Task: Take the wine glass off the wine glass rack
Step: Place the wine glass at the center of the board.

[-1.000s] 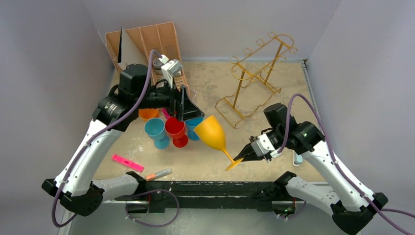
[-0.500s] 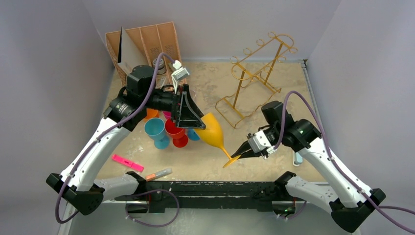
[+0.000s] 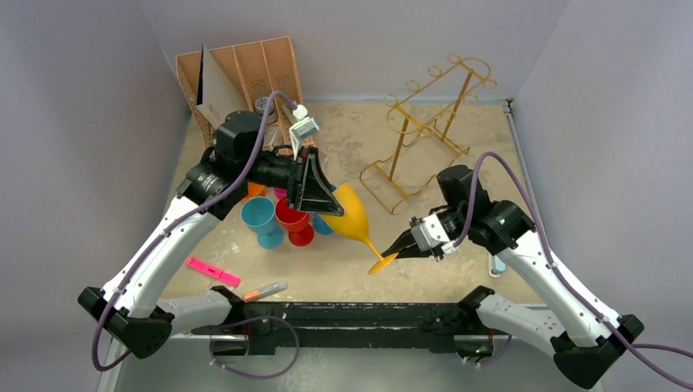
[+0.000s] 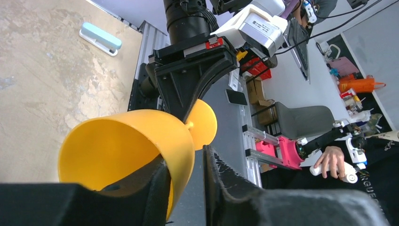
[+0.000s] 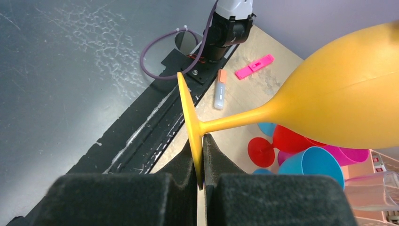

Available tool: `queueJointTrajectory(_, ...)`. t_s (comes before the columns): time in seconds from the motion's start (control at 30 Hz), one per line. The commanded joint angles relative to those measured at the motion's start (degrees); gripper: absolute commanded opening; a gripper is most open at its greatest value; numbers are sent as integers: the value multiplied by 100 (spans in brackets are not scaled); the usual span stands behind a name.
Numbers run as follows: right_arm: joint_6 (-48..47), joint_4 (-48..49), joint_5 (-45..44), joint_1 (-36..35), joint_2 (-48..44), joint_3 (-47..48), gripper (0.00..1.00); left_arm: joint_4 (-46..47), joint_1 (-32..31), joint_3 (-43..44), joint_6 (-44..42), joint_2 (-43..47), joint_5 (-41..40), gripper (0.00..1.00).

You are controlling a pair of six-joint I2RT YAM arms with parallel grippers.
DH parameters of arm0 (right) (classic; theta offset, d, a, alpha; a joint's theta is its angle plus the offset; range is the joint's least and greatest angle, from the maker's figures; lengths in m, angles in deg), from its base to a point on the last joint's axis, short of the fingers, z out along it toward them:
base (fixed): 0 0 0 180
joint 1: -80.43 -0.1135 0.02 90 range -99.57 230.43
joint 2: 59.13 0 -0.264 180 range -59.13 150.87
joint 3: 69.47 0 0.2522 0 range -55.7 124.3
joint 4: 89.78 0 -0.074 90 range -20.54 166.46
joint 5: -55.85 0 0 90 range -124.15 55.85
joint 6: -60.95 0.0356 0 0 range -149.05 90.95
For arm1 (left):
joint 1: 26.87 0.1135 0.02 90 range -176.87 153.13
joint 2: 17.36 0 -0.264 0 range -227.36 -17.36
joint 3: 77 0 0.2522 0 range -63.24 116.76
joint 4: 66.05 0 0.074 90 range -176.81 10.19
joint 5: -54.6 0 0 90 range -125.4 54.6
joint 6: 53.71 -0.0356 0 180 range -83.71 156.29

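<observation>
r gripper [image 3: 392,254] on yellow wine glass [image 3: 350,214]

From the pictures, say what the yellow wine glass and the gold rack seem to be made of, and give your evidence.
Yellow wine glass: likely plastic; opaque, even colour, soft sheen. Gold wine glass rack: probably painted or plated metal wire; thin, bent into loops.
</observation>
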Motion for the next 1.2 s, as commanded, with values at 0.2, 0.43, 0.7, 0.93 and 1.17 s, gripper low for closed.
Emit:
queueJointTrajectory(0.2, 588, 735, -267, 10, -168, -184, 0, 125, -190, 37, -156, 11, -1, 0)
queueJointTrajectory(0.43, 596, 749, -292, 13, -179, -179, 3, 107, -211, 49, -186, 106, -77, 0)
queueJointTrajectory(0.7, 612, 768, -143, 9, -217, -241, 25, -307, -292, 120, -443, 43, -317, 0)
queueJointTrajectory(0.93, 604, 761, -134, 12, -289, -307, 37, -494, -340, 193, -587, -32, -418, 0)
queueJointTrajectory(1.17, 354, 277, -270, 4, -268, -197, 47, -1999, -405, 701, -1330, -175, -1254, 0)
